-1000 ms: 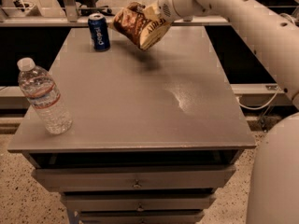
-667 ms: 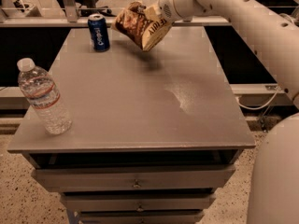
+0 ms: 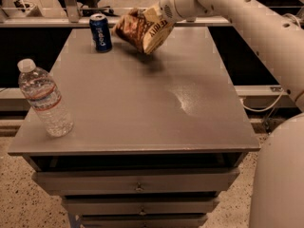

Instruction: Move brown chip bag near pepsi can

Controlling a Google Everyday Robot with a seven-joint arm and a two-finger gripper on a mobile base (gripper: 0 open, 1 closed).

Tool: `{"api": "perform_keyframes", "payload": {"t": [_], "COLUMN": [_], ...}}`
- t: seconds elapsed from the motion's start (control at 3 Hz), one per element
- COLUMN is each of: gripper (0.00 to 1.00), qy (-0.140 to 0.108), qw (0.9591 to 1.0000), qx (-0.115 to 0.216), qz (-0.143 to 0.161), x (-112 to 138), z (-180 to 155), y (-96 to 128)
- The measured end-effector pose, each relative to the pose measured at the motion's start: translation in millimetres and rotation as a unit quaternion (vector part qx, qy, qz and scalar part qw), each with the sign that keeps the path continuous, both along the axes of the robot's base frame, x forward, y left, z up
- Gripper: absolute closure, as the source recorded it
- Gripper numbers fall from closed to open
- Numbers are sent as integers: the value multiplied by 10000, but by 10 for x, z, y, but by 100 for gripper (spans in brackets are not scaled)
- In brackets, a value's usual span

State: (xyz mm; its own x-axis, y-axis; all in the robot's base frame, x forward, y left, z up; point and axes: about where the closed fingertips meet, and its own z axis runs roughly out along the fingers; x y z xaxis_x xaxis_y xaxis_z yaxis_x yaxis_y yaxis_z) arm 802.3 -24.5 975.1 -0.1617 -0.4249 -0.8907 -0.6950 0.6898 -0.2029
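Note:
The brown chip bag (image 3: 138, 30), crinkly brown and tan with white lettering, hangs tilted just above the far part of the grey table (image 3: 142, 103), with its shadow beneath it. My gripper (image 3: 159, 19) is at the bag's upper right end and is opening; the bag covers the fingers. The pepsi can (image 3: 100, 32), dark blue with a silver top, stands upright near the table's far left edge. It is a short gap to the left of the bag.
A clear plastic water bottle (image 3: 45, 99) stands upright at the table's front left. My white arm (image 3: 256, 27) reaches in from the right over the table's far right corner. Drawers (image 3: 137, 182) sit below the tabletop. A rail (image 3: 47, 22) runs behind the table.
The bag and gripper stay just right of the can. The can and bottle have not moved.

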Motion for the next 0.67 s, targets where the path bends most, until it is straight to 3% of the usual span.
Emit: {"api": "perform_keyframes", "payload": {"t": [0.33, 0.67], "gripper": [12, 0], "qy": [12, -23], "qw": [10000, 10000], "qx": [0, -42], "qz": [16, 46], "x": [3, -34], "z": [-18, -9], "y": [23, 7]}}
